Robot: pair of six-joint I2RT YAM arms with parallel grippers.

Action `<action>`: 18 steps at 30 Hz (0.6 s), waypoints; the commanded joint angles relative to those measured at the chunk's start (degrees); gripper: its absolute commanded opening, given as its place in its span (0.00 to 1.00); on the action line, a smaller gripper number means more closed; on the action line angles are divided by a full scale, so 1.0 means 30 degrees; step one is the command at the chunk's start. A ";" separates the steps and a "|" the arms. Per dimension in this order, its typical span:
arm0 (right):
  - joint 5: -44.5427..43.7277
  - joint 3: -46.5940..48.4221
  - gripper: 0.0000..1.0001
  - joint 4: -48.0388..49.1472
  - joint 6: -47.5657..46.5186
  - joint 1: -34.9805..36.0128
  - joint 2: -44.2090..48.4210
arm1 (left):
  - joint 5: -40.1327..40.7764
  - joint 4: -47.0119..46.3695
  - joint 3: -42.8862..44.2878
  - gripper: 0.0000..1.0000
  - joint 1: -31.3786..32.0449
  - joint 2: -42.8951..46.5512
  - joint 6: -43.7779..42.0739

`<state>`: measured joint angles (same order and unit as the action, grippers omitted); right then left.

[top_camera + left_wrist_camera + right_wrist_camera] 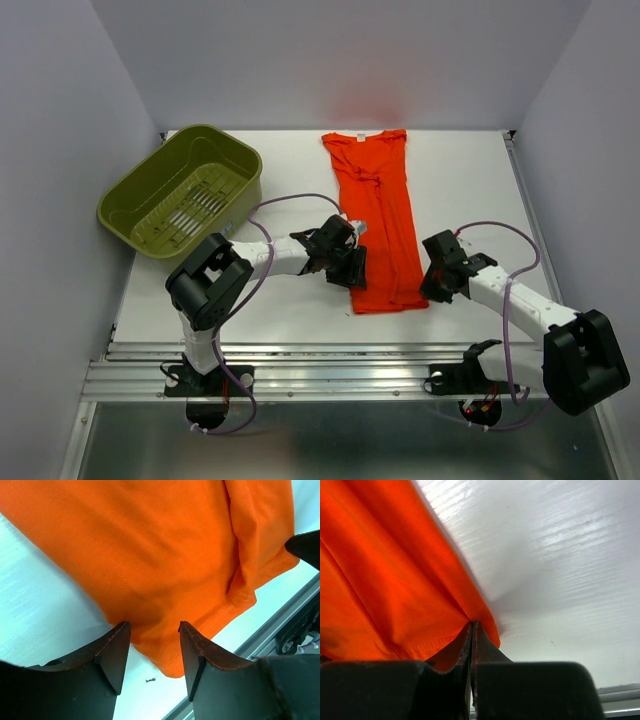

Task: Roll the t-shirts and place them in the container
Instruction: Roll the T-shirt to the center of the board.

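Progress nil — orange-red soft cloth t-shirt, long folded strip, unrolled on white counter. Fingers: left gripper part open astride hem; right gripper closed, seemingly pinching hem.

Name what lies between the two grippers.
The near end of the t-shirt lies between the left gripper and right gripper, clearest in the top view.

Lab cell: white table, plain walls
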<state>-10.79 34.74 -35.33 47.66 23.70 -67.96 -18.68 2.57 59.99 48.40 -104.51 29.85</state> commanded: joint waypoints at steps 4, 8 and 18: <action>-0.1589 0.0255 0.01 -0.1260 0.0841 0.0126 0.0682 | 0.1304 0.3011 -0.1333 0.56 0.0126 -0.0789 -0.0983; -0.1795 0.0343 0.01 -0.1523 0.1076 0.0126 0.0507 | 0.1450 0.3186 -0.1333 0.56 0.0126 -0.0643 -0.1071; -0.2323 0.0548 0.01 -0.2197 0.1662 0.0126 0.0741 | 0.1978 0.3656 -0.1392 0.56 0.0096 -0.0291 -0.1247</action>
<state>-15.20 34.79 -39.20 51.09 23.70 -66.76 -17.98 2.81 59.59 48.45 -104.03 28.97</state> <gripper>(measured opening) 0.014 0.555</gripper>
